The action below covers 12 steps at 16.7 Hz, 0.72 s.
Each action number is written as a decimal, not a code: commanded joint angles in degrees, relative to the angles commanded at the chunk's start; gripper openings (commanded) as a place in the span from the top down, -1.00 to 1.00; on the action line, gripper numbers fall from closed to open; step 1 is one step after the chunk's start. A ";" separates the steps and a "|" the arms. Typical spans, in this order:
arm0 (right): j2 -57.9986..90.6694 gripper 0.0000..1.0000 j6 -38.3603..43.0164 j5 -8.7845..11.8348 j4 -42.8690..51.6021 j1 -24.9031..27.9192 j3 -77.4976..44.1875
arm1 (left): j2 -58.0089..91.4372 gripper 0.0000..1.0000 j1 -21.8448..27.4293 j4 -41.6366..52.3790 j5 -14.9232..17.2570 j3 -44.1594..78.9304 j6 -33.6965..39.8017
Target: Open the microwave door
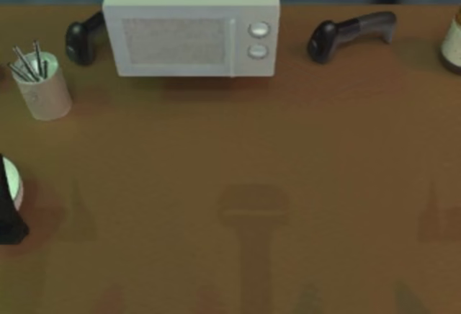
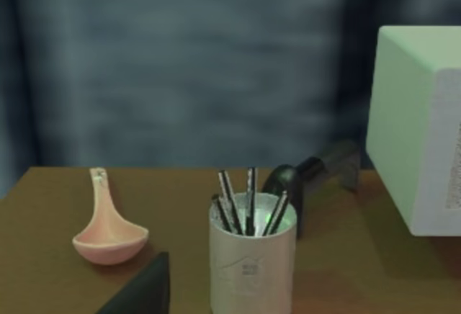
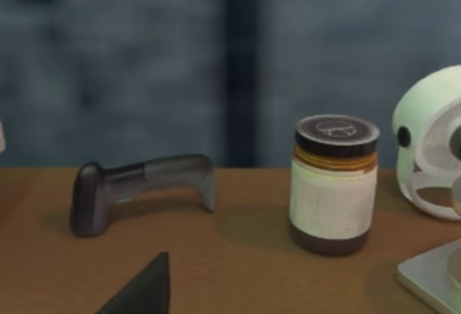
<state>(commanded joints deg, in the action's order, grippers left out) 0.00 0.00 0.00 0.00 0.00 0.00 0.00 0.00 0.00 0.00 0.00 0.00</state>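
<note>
Down at the near edge, just a dark sliver each of left claw (image 2: 140,292) and right claw (image 3: 140,289); open or closed, impossible to tell. Further in, pen cup (image 1: 43,83) at the left: steer clear. At the back, microwave (image 1: 191,22), centre-left, door (image 1: 173,40) flush shut, left scanner (image 1: 83,37) and right scanner (image 1: 349,33) flanking. Best to come in level, hook the door's edge beside the knobs (image 1: 258,40), then pull in an arc, probably leftward, never straight back.
</note>
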 joint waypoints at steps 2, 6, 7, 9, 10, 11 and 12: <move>0.00 -1.00 0.00 0.00 0.00 0.00 0.00 | 0.00 -1.00 0.00 0.00 0.00 0.00 0.00; 0.00 -1.00 0.00 0.00 0.00 0.00 0.00 | 5.74 -1.00 2.04 3.50 -0.85 5.85 1.85; 0.00 -1.00 0.00 0.00 0.00 0.00 0.00 | 8.65 -1.00 2.98 5.23 -1.29 8.80 2.72; 0.00 -1.00 0.00 0.00 0.00 0.00 0.00 | 16.24 -1.00 5.24 9.57 -2.42 16.49 4.82; 0.00 -1.00 0.00 0.00 0.00 0.00 0.00 | 20.86 -1.00 6.54 12.13 -3.08 21.20 6.00; 0.00 -1.00 0.00 0.00 0.00 0.00 0.00 | 25.98 -1.00 7.94 14.92 -3.80 26.47 7.27; 0.00 -1.00 0.00 0.00 0.00 0.00 0.00 | 31.47 -1.00 9.40 17.89 -4.56 32.17 8.59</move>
<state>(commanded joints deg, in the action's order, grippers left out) 0.00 0.00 0.00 0.00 0.00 0.00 31.47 9.40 17.89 -4.56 32.17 8.59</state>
